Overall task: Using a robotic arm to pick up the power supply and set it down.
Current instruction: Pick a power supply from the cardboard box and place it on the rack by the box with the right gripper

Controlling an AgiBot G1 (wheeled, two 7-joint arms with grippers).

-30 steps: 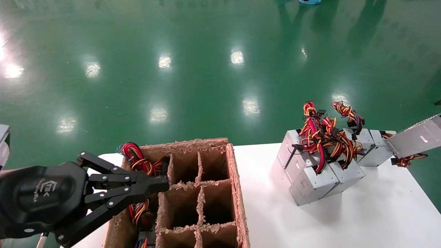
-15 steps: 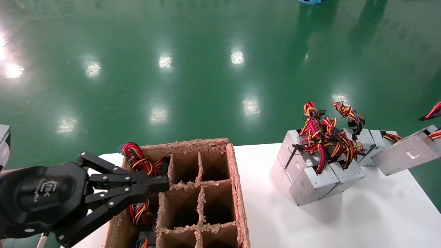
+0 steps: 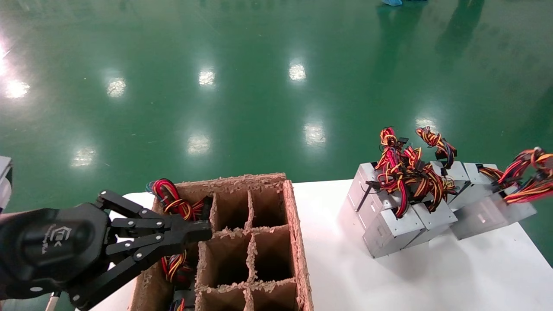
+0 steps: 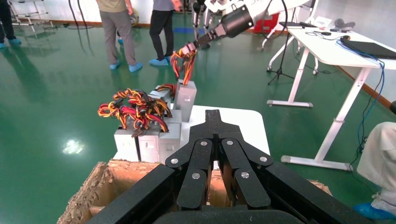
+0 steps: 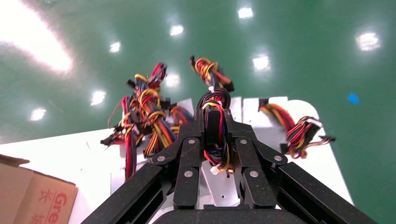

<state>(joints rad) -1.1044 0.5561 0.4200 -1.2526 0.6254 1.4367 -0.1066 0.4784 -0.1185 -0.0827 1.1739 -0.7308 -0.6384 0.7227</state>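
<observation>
Power supply (image 3: 492, 216) tilted at the far right of the white table (image 3: 389, 280), just beside the pile of other supplies (image 3: 402, 216), strung up by its wire bundle (image 3: 529, 172); lower end at or just above the tabletop, contact impossible to tell. Well apart to the left, cardboard divider box (image 3: 298, 242), most cells in view empty. Left gripper (image 3: 201, 231) parked over that box's left side, fingers pressed together on nothing. Right gripper (image 5: 215, 116) pinching the wire bundle, not the metal case.

Step in hand, judging by the low position: the set-down. Next move probably calls for lowering until the case rests flat and stable, then spreading the fingers and lifting clear without snagging the loose wires.
</observation>
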